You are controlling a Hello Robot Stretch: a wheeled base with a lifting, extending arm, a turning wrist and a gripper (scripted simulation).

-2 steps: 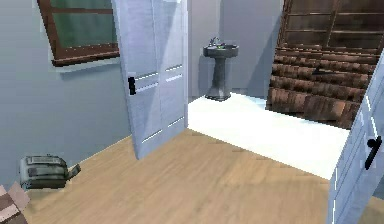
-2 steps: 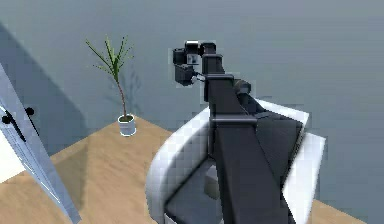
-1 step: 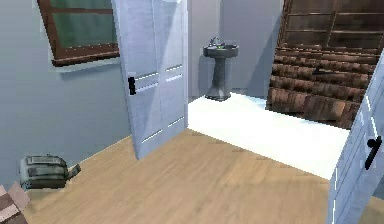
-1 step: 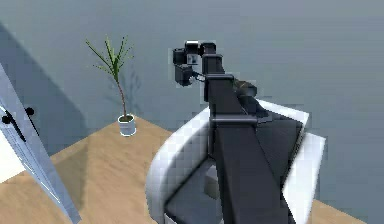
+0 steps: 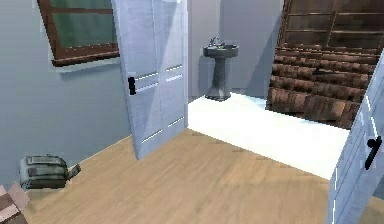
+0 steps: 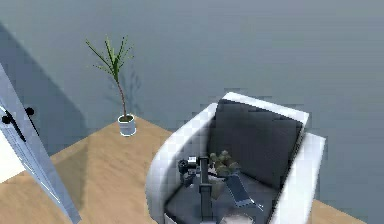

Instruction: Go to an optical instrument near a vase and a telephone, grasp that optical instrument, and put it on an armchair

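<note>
A white armchair (image 6: 300,170) with dark grey cushions stands in the arm side view's lower right. The arm's dark bar rises from the bottom edge over the seat. At its far end the gripper (image 6: 188,170) hangs above the seat's front left part. A dark lump lies against the seat cushion at the fingers, and I cannot tell whether the gripper holds anything. A greenish-brown rounded blob (image 6: 224,160) sits just right of the arm, at the back of the seat. A flat dark blue-grey thing (image 6: 241,190) lies on the seat to the right.
A potted plant (image 6: 122,75) stands by the blue-grey wall left of the armchair, and a white door (image 6: 30,150) is at that view's left edge. Ahead, an open white door (image 5: 150,70), a pedestal sink (image 5: 219,68), dark wooden shelving (image 5: 325,60), a grey bag (image 5: 45,172) on the wooden floor.
</note>
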